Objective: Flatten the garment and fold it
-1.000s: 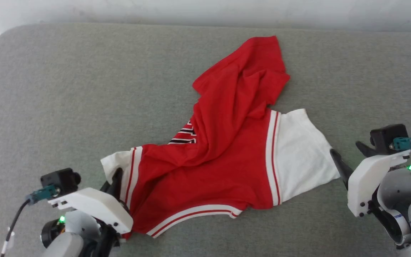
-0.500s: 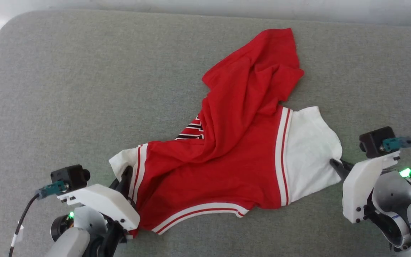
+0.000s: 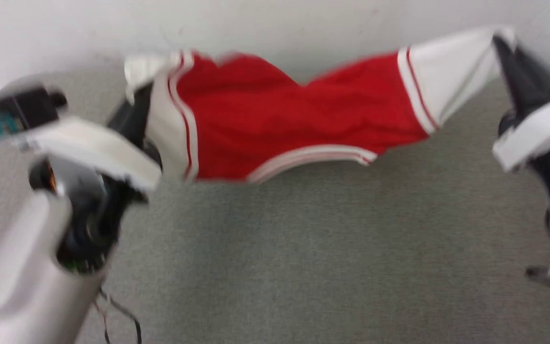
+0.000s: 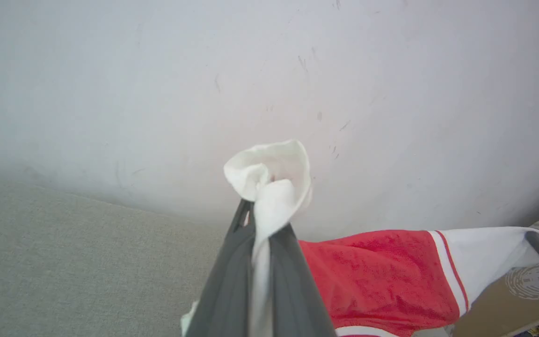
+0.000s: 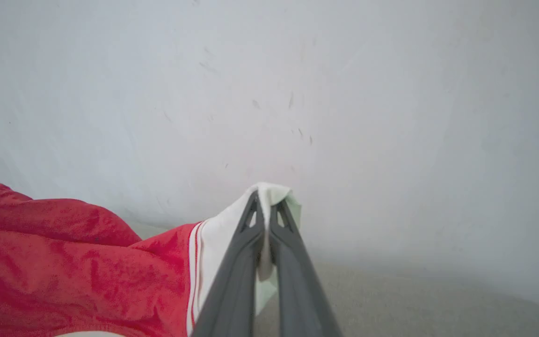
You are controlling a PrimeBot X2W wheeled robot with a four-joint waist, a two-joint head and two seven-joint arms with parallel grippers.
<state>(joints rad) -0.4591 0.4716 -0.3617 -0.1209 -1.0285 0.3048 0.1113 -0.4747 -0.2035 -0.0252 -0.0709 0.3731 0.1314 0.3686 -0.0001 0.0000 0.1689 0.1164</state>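
The red garment [image 3: 299, 119] hangs in the air above the grey surface, stretched between my two grippers by its white sleeves. My left gripper [image 3: 136, 102] is shut on the left sleeve; in the left wrist view the white cloth [image 4: 269, 180] bunches out past my left gripper [image 4: 262, 224]. At the upper right, my right gripper [image 3: 499, 43] is shut on the other white sleeve [image 3: 451, 71]. The right wrist view has that sleeve's edge [image 5: 274, 194] pinched by my right gripper [image 5: 265, 210], with the red body [image 5: 77, 262] sagging to the left. The head view is blurred.
A grey fabric-covered surface [image 3: 303, 258] lies below the hanging garment. A pale wall [image 3: 275, 24] rises just behind it. A dark cable [image 3: 117, 310] dangles under my left arm.
My right gripper has shut on the right sleeve. Both arms have raised the garment off the surface and spread it; the head camera has tilted up toward the wall.
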